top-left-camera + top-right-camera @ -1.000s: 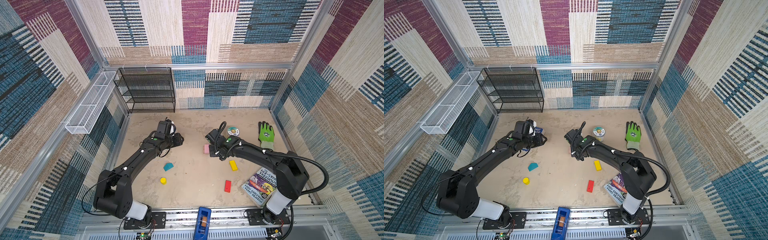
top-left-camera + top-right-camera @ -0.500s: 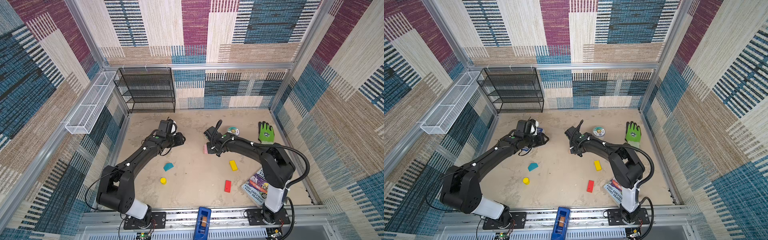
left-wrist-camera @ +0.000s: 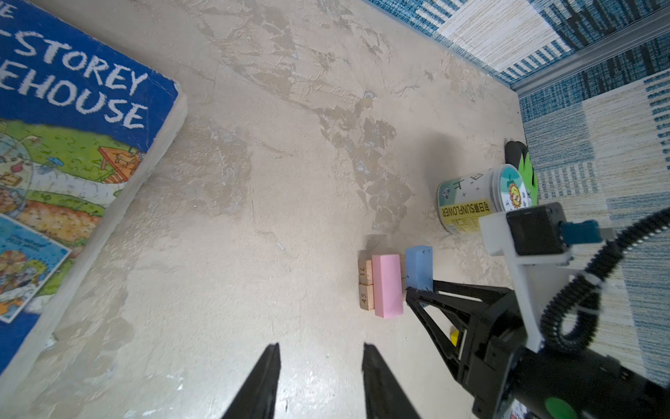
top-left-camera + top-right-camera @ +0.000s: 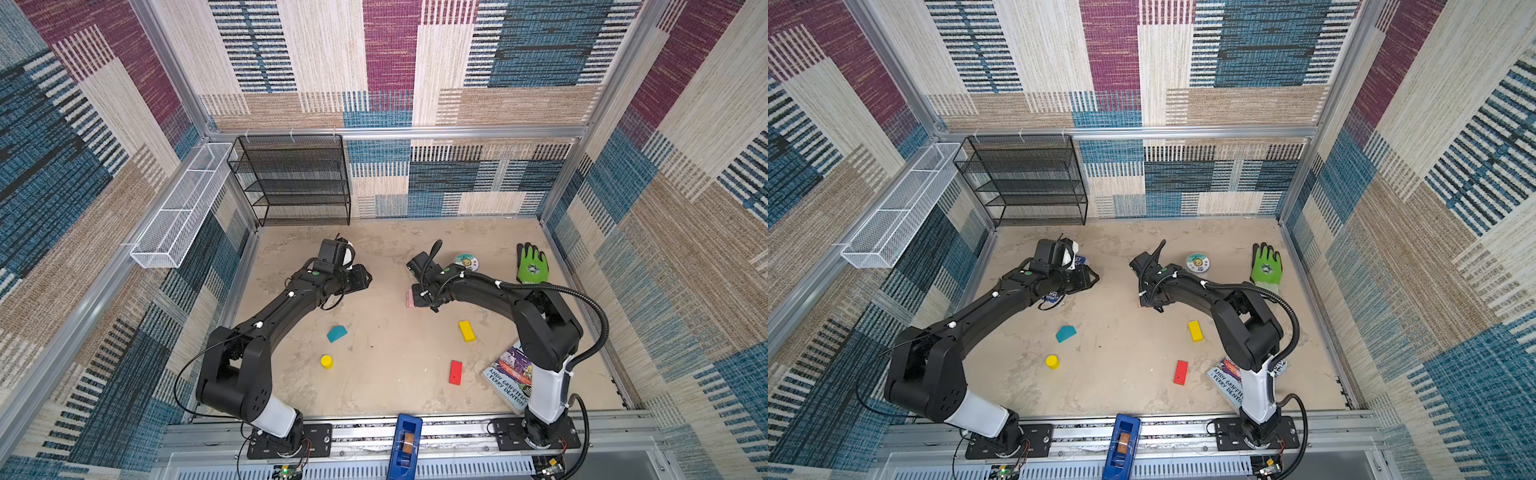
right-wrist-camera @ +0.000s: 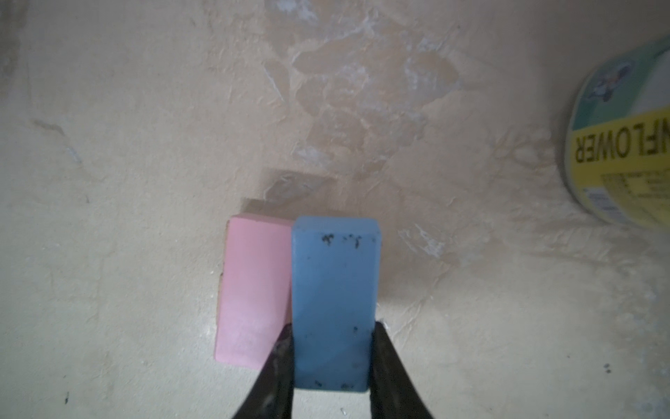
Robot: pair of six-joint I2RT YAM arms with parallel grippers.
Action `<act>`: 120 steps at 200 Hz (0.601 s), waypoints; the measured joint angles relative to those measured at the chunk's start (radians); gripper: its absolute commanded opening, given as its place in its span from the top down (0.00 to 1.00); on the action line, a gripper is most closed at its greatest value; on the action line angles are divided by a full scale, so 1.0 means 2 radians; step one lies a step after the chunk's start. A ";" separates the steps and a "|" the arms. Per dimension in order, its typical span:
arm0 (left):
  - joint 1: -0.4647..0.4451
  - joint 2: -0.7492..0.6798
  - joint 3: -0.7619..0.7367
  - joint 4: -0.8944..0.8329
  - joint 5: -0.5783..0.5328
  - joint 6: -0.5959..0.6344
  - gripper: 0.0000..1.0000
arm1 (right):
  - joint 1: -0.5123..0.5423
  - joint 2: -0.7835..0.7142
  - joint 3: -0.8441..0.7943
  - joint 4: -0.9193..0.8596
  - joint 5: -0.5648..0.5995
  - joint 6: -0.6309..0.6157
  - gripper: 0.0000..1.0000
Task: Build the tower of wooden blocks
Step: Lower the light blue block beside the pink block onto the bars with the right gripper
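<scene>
Jaws of the right gripper (image 5: pixel 331 328) were clamped on the long sides of the light blue block (image 5: pixel 335 283), near one end. It was held flat alongside the pink block (image 5: pixel 253 290), touching it or nearly so. The pink block lay across the two plain wood blocks (image 3: pixel 365 284), whose numbered ends showed from under it. Could not tell whether the blue one was already seated on those slabs or hung just above them. In a top view this group sat at centre frame, mostly hidden under the right wrist; only an edge of the pink block (image 4: pixel 409 298) showed.

Left gripper (image 3: pixel 321 346): jaws apart, empty, pointed toward the stack but well apart from it, well above the floor (image 3: pixel 253 217). A jar (image 3: pixel 467 206) stood near the stack on its far side.

Progress, as judged: base laid, second layer nearly complete, blue not yet released. Loose in the lower centre of both top views, all apart from one another:
- teal house piece (image 4: pixel 336 333)
- yellow cylinder (image 4: pixel 326 361)
- yellow block (image 4: pixel 466 331)
- red block (image 4: pixel 455 372)

Upper courses and roof of the tower not begun.
</scene>
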 measured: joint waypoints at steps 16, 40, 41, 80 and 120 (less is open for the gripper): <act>0.000 0.002 0.001 0.000 0.000 0.000 0.58 | 0.000 0.000 0.000 0.000 0.000 0.000 0.99; 0.000 0.003 0.004 -0.001 0.000 0.000 0.58 | 0.000 0.000 -0.001 -0.001 -0.004 0.000 0.97; 0.000 0.003 0.004 -0.001 0.000 0.000 0.58 | 0.000 0.000 -0.001 -0.001 -0.004 0.000 0.97; 0.000 0.006 0.006 -0.003 0.000 0.000 0.58 | -0.001 0.003 -0.002 -0.006 -0.008 0.000 0.94; 0.000 0.009 0.008 -0.003 0.000 0.000 0.58 | -0.001 0.007 -0.002 -0.013 -0.010 0.000 0.91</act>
